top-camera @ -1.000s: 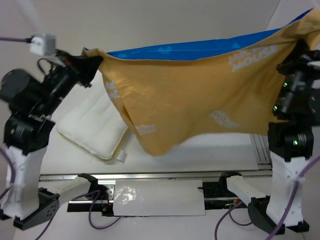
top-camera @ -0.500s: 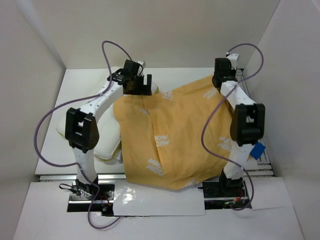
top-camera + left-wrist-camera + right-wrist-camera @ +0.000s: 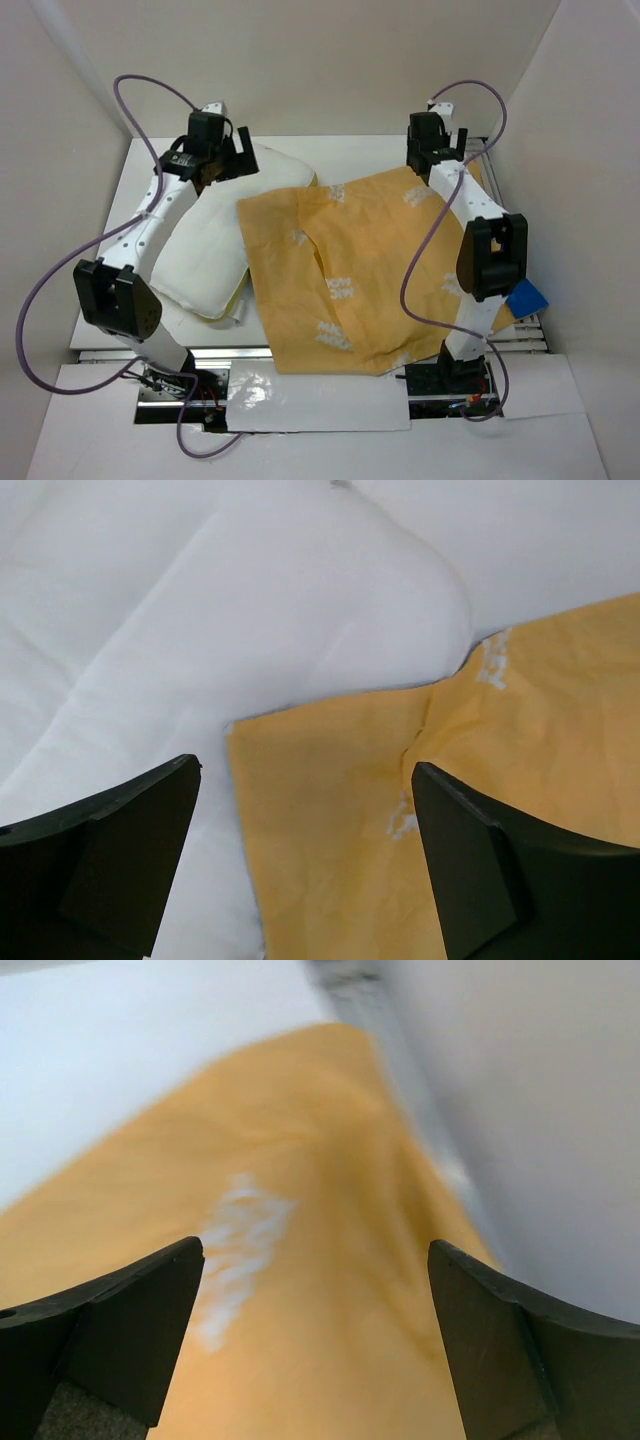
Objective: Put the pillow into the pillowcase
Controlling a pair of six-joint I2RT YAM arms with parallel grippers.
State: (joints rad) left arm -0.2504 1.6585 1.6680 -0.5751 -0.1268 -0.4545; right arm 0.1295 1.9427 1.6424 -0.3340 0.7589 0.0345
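Note:
The pillowcase (image 3: pixel 360 270) lies spread on the table, orange-yellow side up, with white lettering; a blue bit (image 3: pixel 527 297) shows past its right edge. Its left edge overlaps the white pillow (image 3: pixel 200 250), which lies at an angle on the left. My left gripper (image 3: pixel 232 165) hangs open over the pillow's far end, above the pillowcase's far left corner (image 3: pixel 330 820), holding nothing. In the left wrist view the pillow (image 3: pixel 250 600) fills the top. My right gripper (image 3: pixel 435 160) stands open above the pillowcase's far right corner (image 3: pixel 320 1290), also holding nothing.
White walls close in the table on the left, back and right. A metal rail (image 3: pixel 300 350) runs along the near edge, with a glossy white sheet (image 3: pixel 315 395) in front of it. Purple cables (image 3: pixel 60 280) loop off both arms.
Both grippers have opened and let go of the pillowcase, which was stretched up between them. It has dropped flat on the table, and the left arm has swung out to the left.

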